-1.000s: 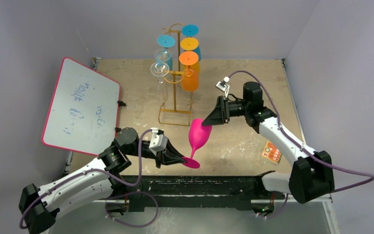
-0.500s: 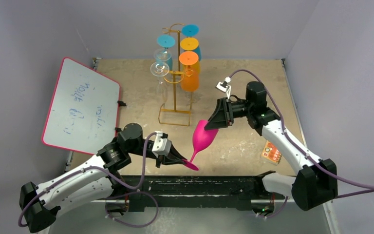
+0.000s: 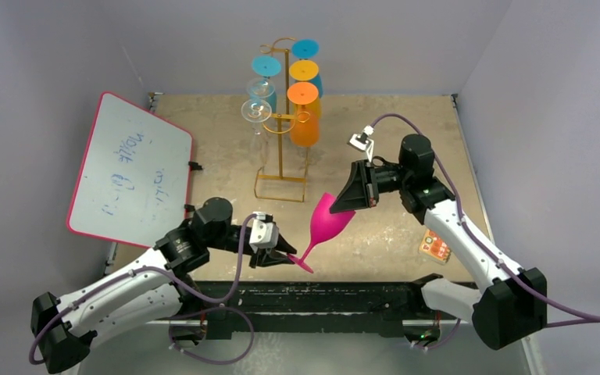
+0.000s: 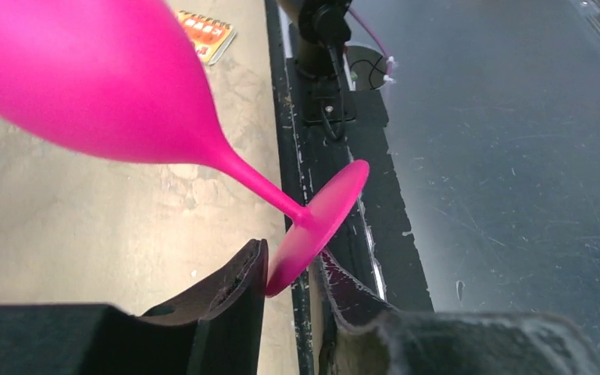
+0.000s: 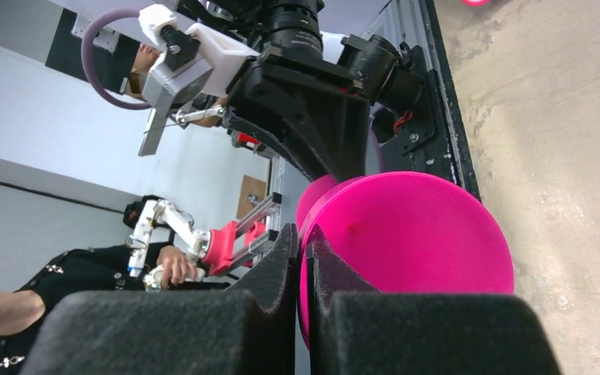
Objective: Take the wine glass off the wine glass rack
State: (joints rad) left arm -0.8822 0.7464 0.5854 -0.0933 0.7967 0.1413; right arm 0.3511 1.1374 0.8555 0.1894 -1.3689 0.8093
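Note:
A pink wine glass (image 3: 330,219) hangs tilted over the table's front, off the gold wine glass rack (image 3: 281,144). My right gripper (image 3: 344,203) is shut on the rim of its bowl; in the right wrist view the pads (image 5: 285,258) pinch the pink wall (image 5: 414,234). My left gripper (image 3: 287,255) stands open round the glass's foot (image 4: 320,223). There the foot's edge lies between the parted fingers (image 4: 242,285), with a gap on the right side. The rack still carries orange (image 3: 305,117), blue (image 3: 266,66) and clear (image 3: 255,109) glasses, hung upside down.
A pink-framed whiteboard (image 3: 129,172) leans at the left. An orange card (image 3: 436,244) lies near the right arm. A black rail (image 3: 336,297) runs along the near table edge under the glass's foot. The rack's wire base (image 3: 280,187) stands just behind the glass.
My right gripper has shut on the pink glass's rim. My left gripper has opened off the foot. The glass leans further over, its bowl shifted right.

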